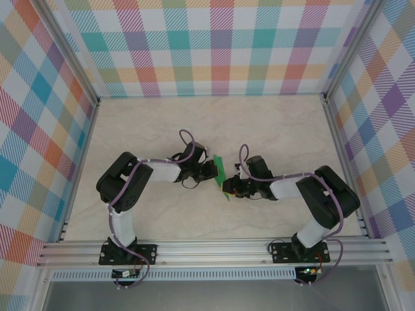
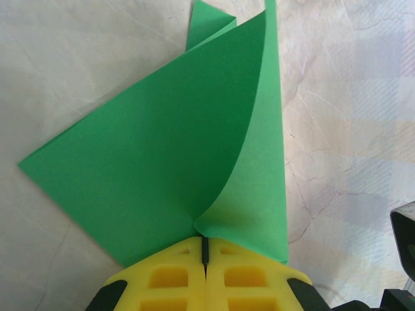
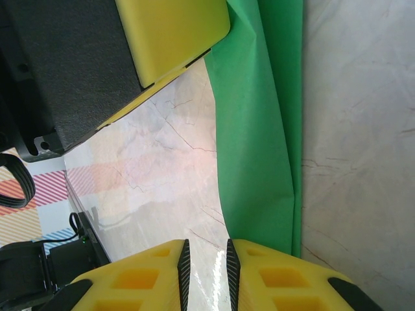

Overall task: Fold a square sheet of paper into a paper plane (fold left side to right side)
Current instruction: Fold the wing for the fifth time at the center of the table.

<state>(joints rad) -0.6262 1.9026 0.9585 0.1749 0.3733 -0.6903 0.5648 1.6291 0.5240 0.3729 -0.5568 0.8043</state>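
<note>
From above, a thin bright green square sheet of paper (image 1: 222,172) sits near the middle of the pale marbled table (image 1: 279,129), between the two arms. The left gripper (image 1: 212,171) touches it from one side and the right gripper (image 1: 231,189) from the other. The sheet looks small and partly doubled over, and its exact outline is hard to read.

In the left wrist view, the left gripper (image 2: 205,246) has its yellow pads pressed together on the near corner of the sheet (image 2: 142,155). One layer lies flat on the table. Another rises from the pinch in a soft curve, so the sheet is light and limp and will probably bend wherever it lacks support. A hard tug could tear or crumple it.

In the right wrist view, the right gripper (image 3: 206,253) has its jaws at a narrow gap, with bare table showing between them. The sheet (image 3: 259,149) runs just beside its right pad, not between the pads. The best hold is probably a shallow pinch on the free edge, keeping the other corner pinned, since the sheet would likely slide on the smooth table.
</note>
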